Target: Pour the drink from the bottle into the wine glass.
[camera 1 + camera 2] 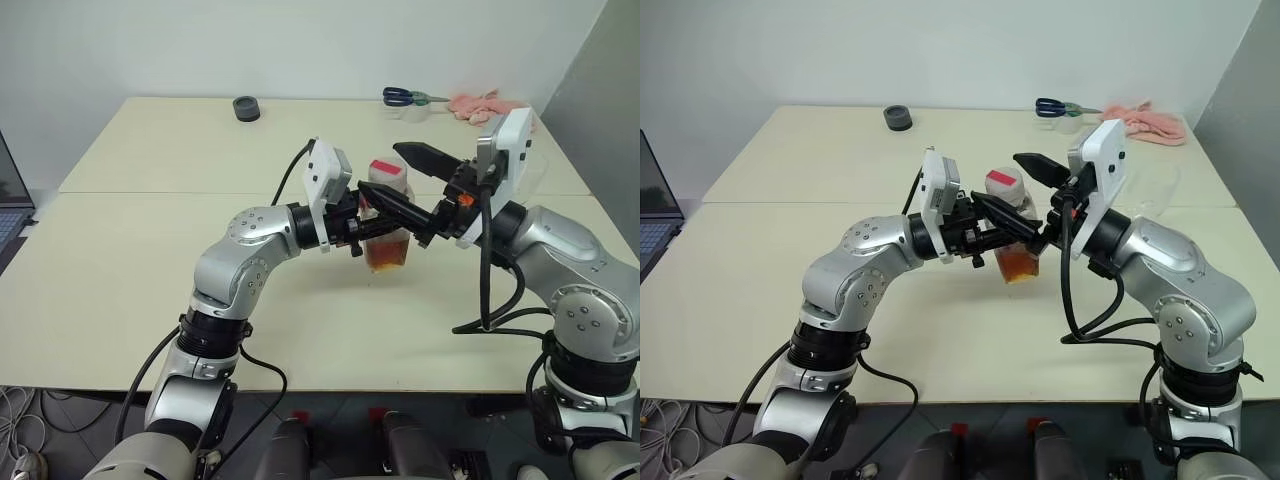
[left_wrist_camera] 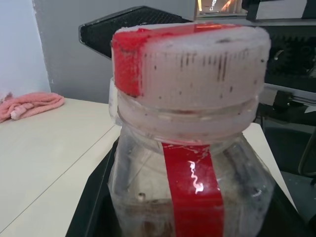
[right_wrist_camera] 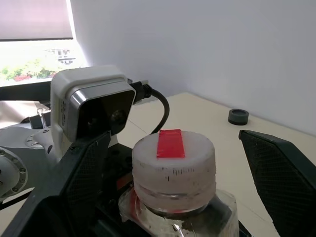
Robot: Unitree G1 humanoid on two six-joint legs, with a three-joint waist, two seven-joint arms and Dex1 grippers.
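Note:
The bottle [image 1: 388,215] stands upright over the middle of the table, clear plastic with a red strip down its side and a whitish cap [image 3: 173,155] crossed by a red stripe. The amber drink [image 1: 388,255] fills only its bottom. My left gripper [image 1: 372,228] is shut on the bottle's body from the left. My right gripper [image 1: 380,168] is open, with one finger on each side of the cap and not touching it. The wine glass [image 1: 1162,185] shows faintly at the right, partly behind my right wrist.
At the far right of the table [image 1: 150,280] a clear cup with blue-handled scissors [image 1: 408,98] stands beside a pink cloth [image 1: 482,103]. A small black round object [image 1: 246,108] lies at the far edge. A laptop [image 1: 10,205] sits off the left side.

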